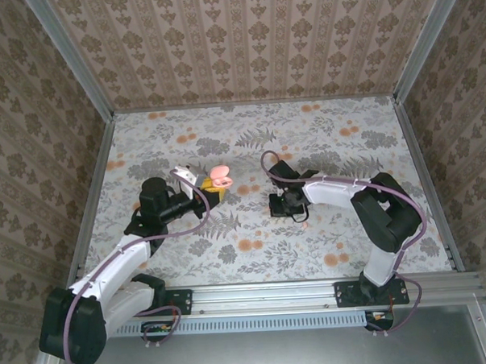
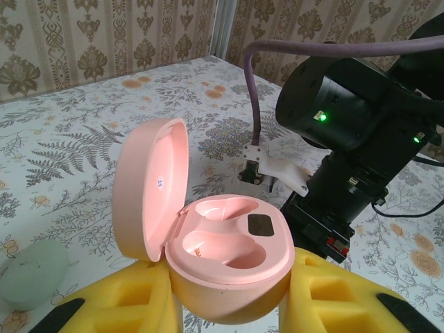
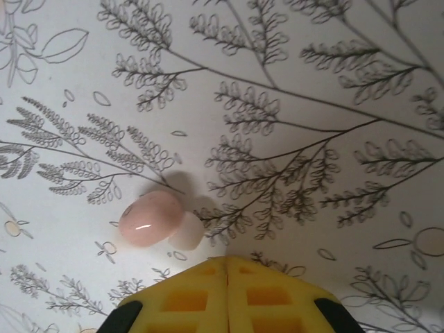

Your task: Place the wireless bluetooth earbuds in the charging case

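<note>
Currently, left jaws clamp the pink charging case [image 2: 229, 277], lid raised. Right jaws are closed, holding nothing; a pink earbud [image 3: 151, 219] lies on the desk [image 3: 312, 83] just ahead of them.

You're looking at a robot data-collection cell, a lab rig, not a home. The walls [image 1: 245, 45] wear damask wallpaper, but they're flat panels set in bare aluminium posts [image 1: 70, 56], boxing the table [image 1: 254, 254] on three sides. The tabletop is a flat floral print. The left arm [image 1: 117, 264] and right arm [image 1: 340, 190] are bolted to a metal rail [image 1: 264, 294] at the near edge. A purple cable [image 2: 253, 90] loops loose off the right arm, and a green status light [image 2: 320, 116] glows on its motor housing. The right gripper [image 3: 227, 295] has yellow ribbed fingers.
</note>
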You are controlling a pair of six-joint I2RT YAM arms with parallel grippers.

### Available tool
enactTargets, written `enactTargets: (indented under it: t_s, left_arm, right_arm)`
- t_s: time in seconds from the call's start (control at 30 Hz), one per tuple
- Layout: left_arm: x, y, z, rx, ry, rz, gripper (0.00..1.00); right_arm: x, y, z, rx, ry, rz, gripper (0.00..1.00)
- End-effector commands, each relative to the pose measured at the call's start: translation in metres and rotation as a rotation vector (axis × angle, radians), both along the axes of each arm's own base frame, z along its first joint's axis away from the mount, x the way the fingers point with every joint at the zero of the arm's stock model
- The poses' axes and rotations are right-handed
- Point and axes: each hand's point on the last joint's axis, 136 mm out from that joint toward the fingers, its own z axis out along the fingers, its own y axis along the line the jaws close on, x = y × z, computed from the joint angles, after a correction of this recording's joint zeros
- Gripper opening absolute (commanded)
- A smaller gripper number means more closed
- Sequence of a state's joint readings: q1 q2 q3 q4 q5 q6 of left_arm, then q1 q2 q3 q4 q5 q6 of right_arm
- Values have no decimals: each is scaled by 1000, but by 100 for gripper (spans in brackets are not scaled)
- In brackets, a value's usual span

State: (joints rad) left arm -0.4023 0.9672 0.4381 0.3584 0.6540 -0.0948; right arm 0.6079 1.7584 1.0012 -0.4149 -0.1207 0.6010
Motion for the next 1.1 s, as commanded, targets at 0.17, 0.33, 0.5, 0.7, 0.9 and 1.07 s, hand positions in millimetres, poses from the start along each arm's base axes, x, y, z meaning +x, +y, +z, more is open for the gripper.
enactTargets:
  t_s: [0.17, 0.33, 0.5, 0.7, 0.9, 1.07]
  left_arm:
    - [-4, 4, 2, 1, -10, 6, 18]
    - [-5, 5, 2, 7, -12, 10, 18]
    - [-3, 3, 1, 2, -13, 4, 18]
    - [-2, 0, 1, -5, -9, -12, 18]
    - [-4, 1, 0, -1, -5, -16, 18]
    - [-5, 3, -2, 1, -5, -3, 18]
  right_arm:
    - [9, -14, 12, -33, -24, -29, 7]
    - [9, -10, 30, 30, -51, -68, 10]
    - [7, 5, 46, 121, -56, -117, 16]
    - [-2, 25, 37, 122, -28, -80, 15]
    - [-3, 33, 35, 79, -5, 2, 8]
    - [-10, 37, 21, 47, 46, 51, 5]
